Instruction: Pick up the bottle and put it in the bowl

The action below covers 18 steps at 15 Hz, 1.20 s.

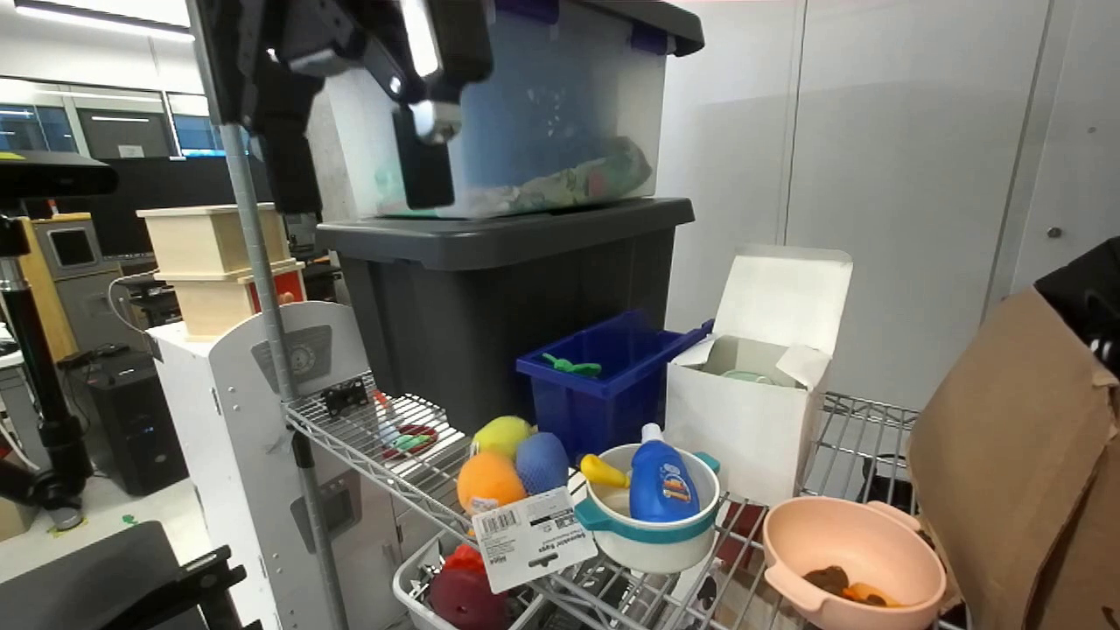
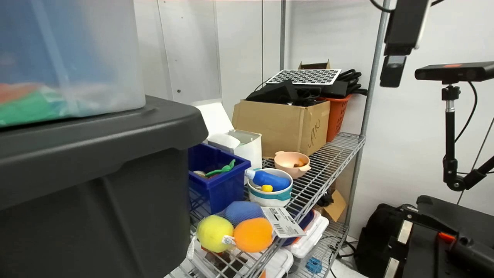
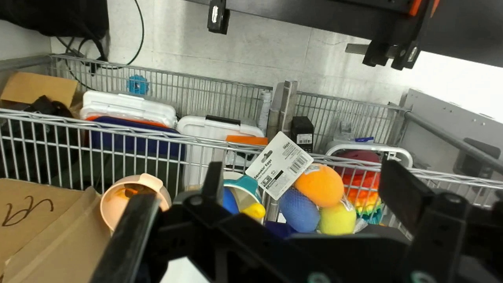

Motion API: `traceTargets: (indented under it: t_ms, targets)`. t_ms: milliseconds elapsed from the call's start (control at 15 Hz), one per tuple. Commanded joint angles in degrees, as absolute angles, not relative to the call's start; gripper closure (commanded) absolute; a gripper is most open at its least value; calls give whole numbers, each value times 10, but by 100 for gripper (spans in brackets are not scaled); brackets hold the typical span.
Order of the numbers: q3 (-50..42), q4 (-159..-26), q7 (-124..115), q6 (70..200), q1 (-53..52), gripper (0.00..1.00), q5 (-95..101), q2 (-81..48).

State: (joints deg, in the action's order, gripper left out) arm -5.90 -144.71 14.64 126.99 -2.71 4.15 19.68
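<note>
The blue bottle (image 1: 662, 486) leans tilted inside a white bowl with a teal rim (image 1: 647, 553), its white cap up over the edge. Both show in an exterior view, bottle (image 2: 272, 180) and white bowl (image 2: 266, 199). The orange-tan bowl (image 1: 814, 542) stands on the rack beside the white bowl, with small brown and orange pieces in it; it also shows here (image 2: 288, 170). My gripper (image 1: 360, 171) is open and empty, high above the shelf; a finger also shows here (image 2: 393, 71). In the wrist view the open jaws (image 3: 304, 182) frame netted toys; one finger partly hides the bottle (image 3: 230, 201).
A yellow-handled item (image 1: 605, 472) shares the white bowl. Netted egg toys (image 1: 492, 477) with a card lie beside it. A blue bin (image 1: 569, 407), an open white box (image 1: 735, 429) and a dark tote with a see-through tote stacked on it stand behind. A cardboard box (image 2: 270, 123) stands past the orange-tan bowl.
</note>
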Motion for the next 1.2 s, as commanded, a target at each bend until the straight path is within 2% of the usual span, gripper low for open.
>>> traceTargets:
  t_ms: [0, 667, 1133]
  targets:
    - [-54, -1395, 157, 1304, -22, 0, 25, 107]
    - [-42, -1341, 156, 1414, -6, 0, 37, -42]
    - [-29, -1278, 144, 1432, 2, 0, 45, -131]
